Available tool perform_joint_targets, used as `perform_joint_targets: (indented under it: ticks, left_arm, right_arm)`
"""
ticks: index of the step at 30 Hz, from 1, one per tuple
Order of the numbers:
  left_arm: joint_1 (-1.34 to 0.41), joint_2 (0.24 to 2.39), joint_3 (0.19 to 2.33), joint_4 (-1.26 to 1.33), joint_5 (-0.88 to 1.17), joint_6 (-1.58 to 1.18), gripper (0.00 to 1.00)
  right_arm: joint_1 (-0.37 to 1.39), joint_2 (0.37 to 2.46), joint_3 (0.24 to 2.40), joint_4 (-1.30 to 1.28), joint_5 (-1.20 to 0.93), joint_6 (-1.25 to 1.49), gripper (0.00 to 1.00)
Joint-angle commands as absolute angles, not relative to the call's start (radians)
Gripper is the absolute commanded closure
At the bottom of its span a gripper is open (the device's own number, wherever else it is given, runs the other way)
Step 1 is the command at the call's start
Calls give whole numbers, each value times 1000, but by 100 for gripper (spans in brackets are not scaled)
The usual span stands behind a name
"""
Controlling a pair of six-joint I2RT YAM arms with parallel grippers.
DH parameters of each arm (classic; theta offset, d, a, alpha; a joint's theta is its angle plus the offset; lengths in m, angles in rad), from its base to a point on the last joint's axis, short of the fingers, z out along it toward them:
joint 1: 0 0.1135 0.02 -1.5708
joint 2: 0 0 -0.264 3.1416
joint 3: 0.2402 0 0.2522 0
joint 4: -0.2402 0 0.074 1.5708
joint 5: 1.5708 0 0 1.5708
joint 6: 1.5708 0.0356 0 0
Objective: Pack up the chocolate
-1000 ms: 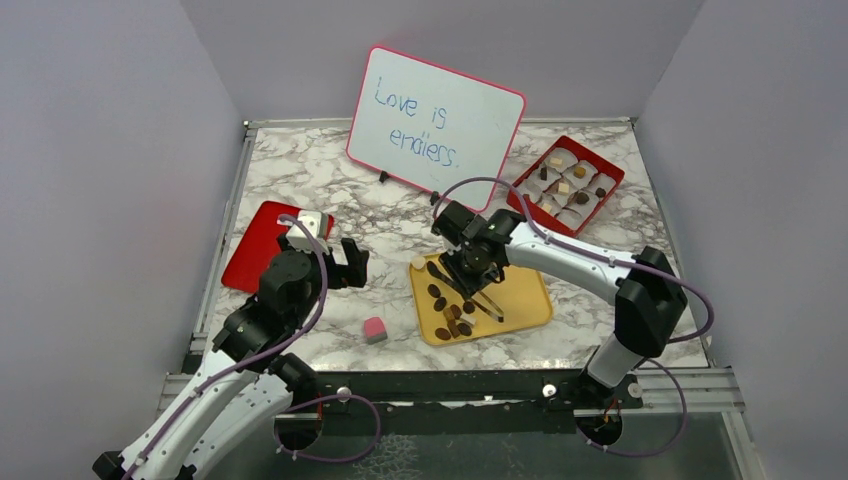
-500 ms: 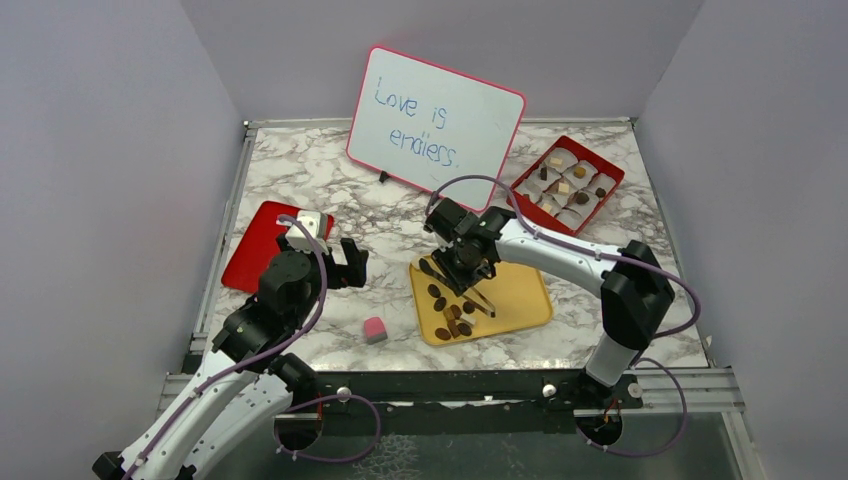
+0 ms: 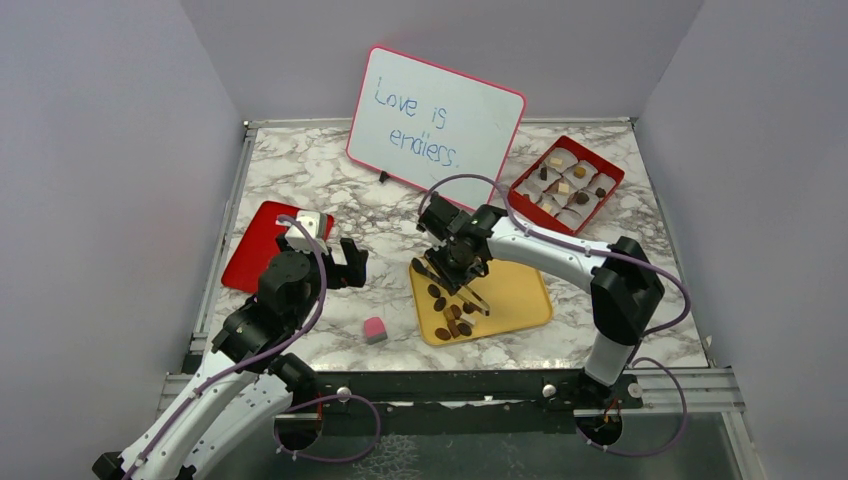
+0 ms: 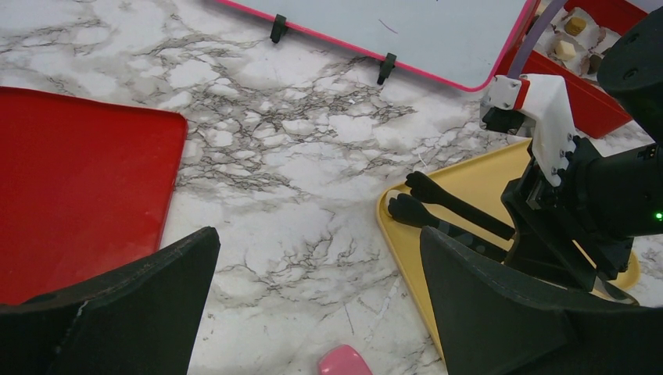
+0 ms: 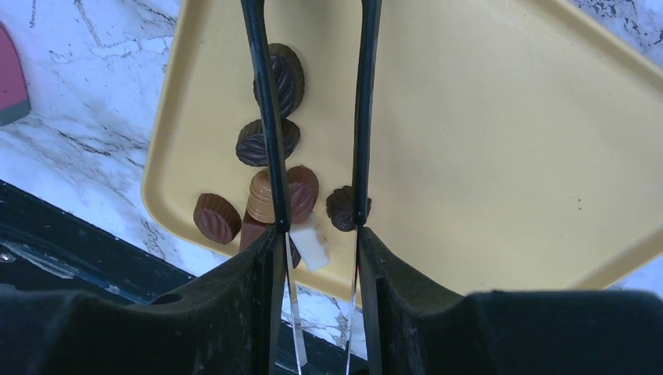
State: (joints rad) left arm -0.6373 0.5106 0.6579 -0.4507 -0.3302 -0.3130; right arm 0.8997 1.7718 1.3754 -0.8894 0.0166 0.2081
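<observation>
The right gripper [image 5: 317, 244] is clamping the tongs [image 5: 266, 109], whose arms are standing apart. The chocolate [image 5: 250, 147] is lying clustered by the yellow tray's [image 5: 485, 117] left edge, close to its near corner. Most pieces are sitting under or beside one tong arm, one dark piece under the other, and a white one between the pads. The tray's right half is lying bare. The left gripper [image 4: 317, 242] is hovering with its jaws wide over the marble [image 4: 297, 141], well apart.

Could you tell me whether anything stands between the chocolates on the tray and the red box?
Yes: the right arm stands between the chocolates on the yellow tray and the red box; the whiteboard stands aside.
</observation>
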Motion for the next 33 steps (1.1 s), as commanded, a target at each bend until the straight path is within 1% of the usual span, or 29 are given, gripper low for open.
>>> perform_joint_targets:
  ticks: [1,27,33]
  left_arm:
    - [-640,502,653,-425,-348,-309,1]
    - [-640,488,652,-425,-347,-308,1]
    - [-639,488,652,-425,-347,-309,1]
  right_arm:
    - [910,1787,1417,-875,9,194,58]
    - [934,1834,1446,-916,48,198,58]
    - [940,1843,1451,-932,81,206,60]
